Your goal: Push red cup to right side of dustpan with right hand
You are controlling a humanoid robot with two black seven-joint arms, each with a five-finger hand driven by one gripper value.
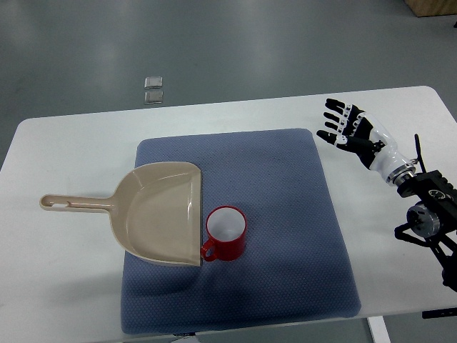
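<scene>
A red cup (227,233) with a white inside stands upright on the blue mat (285,214), its handle at the lower left. It touches the right edge of the beige dustpan (161,211), whose handle points left. My right hand (348,125) is over the white table at the mat's far right corner, fingers spread and empty, well away from the cup. The left arm is out of view.
The white table (64,157) carries the mat. Two small square plates (153,89) lie on the grey floor beyond the table's far edge. The right arm's black joints (428,207) hang over the table's right edge.
</scene>
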